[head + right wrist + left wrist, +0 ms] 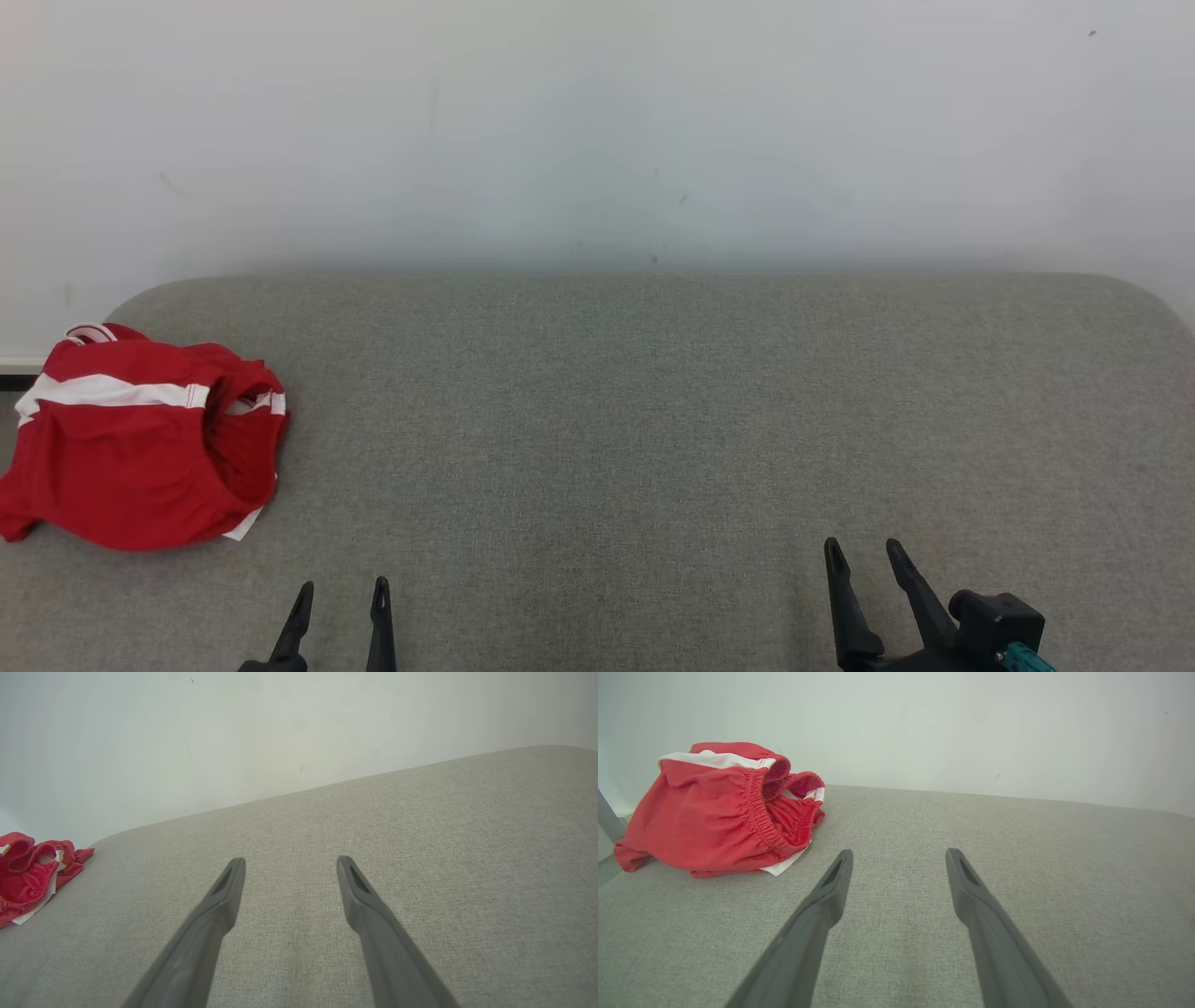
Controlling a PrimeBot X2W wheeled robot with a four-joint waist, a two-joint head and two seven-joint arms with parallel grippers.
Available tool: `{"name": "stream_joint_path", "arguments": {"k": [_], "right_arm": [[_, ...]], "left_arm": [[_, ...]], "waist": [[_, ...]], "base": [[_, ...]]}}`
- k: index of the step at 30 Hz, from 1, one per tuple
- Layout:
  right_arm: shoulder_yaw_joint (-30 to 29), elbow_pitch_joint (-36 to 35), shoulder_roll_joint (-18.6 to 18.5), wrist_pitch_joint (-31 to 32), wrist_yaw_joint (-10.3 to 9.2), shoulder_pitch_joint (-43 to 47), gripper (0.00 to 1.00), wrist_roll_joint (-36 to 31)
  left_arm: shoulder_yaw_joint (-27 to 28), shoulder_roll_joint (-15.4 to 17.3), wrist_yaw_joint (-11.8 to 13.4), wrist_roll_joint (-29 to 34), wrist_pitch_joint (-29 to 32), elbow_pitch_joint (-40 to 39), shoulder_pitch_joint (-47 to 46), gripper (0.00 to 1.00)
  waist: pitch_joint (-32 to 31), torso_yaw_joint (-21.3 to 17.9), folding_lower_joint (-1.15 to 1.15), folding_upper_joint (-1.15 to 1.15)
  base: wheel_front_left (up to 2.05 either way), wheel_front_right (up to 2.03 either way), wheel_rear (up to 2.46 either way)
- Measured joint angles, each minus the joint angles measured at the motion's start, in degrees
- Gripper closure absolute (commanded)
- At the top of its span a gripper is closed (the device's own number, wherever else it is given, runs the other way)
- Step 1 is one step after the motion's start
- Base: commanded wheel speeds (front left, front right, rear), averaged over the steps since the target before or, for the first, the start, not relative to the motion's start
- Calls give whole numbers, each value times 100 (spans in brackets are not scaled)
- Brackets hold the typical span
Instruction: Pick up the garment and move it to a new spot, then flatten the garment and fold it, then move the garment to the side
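Over the pad's near edge, the left gripper and right gripper stand wide open, empty. The shorts lie bunched at the pad's left edge, so a shallow pinch could nudge them off.

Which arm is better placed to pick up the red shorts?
Left. The red shorts lie crumpled at the far left of the grey fabric surface, close to the open left gripper. The right gripper, also open, would have to cross most of the surface.
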Motion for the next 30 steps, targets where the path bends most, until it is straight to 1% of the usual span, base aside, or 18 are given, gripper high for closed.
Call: {"name": "stream_joint_path", "arguments": {"k": [4,19,25,30], "right_arm": [[8,-5,0,-45,0,1,0,-152],[41,12,-1,-46,0,3,0,-141],[33,19,-1,-51,0,16,0,-132],[41,44,-1,-55,0,36,0,-122]], "left_arm": [[-3,1,11,91,-46,36,-3,0],[-26,1,48,33,-46,115,-10,0],[-15,0,70,14,-46,115,-12,0],[42,1,70,19,-46,118,-14,0]], "waist": [[0,-2,0,0],[0,7,0,0],[4,56,0,0],[-1,188,0,0]], "base": [[0,0,0],[0,0,0],[0,0,0],[0,0,0]]}}
